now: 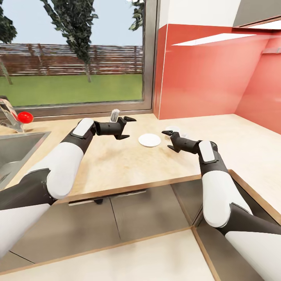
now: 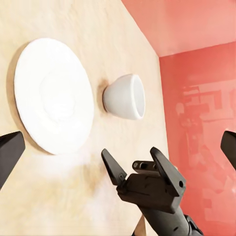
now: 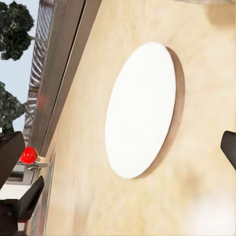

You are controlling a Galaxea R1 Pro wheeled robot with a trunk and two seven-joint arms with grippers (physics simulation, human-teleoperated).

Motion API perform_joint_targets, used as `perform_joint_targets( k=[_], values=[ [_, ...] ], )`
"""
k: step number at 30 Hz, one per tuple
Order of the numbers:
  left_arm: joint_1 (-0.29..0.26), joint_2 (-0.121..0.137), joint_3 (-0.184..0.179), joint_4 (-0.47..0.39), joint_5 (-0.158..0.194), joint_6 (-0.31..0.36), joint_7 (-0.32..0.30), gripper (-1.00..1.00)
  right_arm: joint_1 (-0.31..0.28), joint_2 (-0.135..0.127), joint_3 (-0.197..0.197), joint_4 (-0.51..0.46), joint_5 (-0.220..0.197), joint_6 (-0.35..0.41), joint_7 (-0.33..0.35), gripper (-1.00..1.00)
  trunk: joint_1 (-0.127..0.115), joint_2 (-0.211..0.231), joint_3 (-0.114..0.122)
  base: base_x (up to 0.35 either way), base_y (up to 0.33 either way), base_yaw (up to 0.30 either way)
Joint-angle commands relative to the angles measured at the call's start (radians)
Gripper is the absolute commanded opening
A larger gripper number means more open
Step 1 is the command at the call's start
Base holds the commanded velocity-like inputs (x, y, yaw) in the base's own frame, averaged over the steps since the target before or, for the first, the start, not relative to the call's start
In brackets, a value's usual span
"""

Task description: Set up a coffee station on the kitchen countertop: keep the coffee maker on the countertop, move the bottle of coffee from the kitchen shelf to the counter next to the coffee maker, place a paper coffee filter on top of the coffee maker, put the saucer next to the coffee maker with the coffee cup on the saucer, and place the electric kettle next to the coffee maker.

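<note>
On the kitchen countertop [image 1: 128, 160] the saucer [image 1: 150, 140] lies flat, well in from the front edge and nearer the window-side back edge, with the coffee cup [image 1: 172, 129] just beside it toward the red wall, the two apart. The head view shows the cup only in part, behind the right gripper [image 1: 168, 140]; the left wrist view gives it whole [image 2: 125, 97], standing upright on the counter with its narrow base on the wood and its open mouth facing away from the surface, next to the saucer [image 2: 53, 96] with a strip of bare wood between them. That same view looks across at the right gripper [image 2: 135, 165], its two black fingers spread and holding nothing, near the cup but not touching it. The right wrist view shows the saucer [image 3: 141, 109] alone on the grain, and farther along the counter a red knob [image 3: 29, 155] by the sink [image 1: 15, 150]. In the head view both arms reach forward over the counter, forearms roughly level and angled toward each other, the saucer between the two tools. The left gripper [image 1: 128, 127] hovers just beside the saucer on the sink side, fingers parted and empty, in front of a small clear jar [image 1: 114, 115] at the window sill.
</note>
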Motion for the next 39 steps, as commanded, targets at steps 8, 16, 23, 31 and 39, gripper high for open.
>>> perform_joint_targets(
  k=[8, 16, 23, 31, 39],
  values=[
    [-0.001, 0.000, 0.012, 0.000, -0.003, 0.005, -0.036, 1.00, -0.001, 0.001, -0.006, 0.019, 0.010, 0.004, 0.009, 1.00, 0.000, 0.000, -0.001, 0.076, -0.048, 0.000],
    [-0.001, 0.001, 0.013, 0.002, -0.003, 0.005, -0.048, 1.00, -0.002, 0.002, 0.003, 0.030, 0.010, 0.002, 0.009, 1.00, 0.000, 0.000, -0.001, 0.017, -0.060, 0.000],
    [-0.001, 0.005, 0.013, 0.004, -0.003, 0.005, -0.048, 1.00, -0.002, 0.008, 0.006, 0.032, 0.010, 0.002, 0.009, 1.00, 0.000, 0.000, -0.001, 0.001, -0.039, 0.000],
    [-0.001, 0.008, 0.014, 0.013, -0.003, 0.004, -0.048, 1.00, -0.002, 0.020, 0.015, 0.032, 0.010, 0.001, 0.009, 1.00, 0.000, 0.000, -0.001, 0.000, -0.133, 0.000],
    [-0.001, 0.012, 0.014, 0.058, -0.004, -0.014, -0.047, 1.00, -0.002, 0.023, 0.066, 0.032, 0.008, -0.051, 0.009, 1.00, 0.000, 0.000, -0.001, 0.000, -0.018, 0.000]
  ],
)
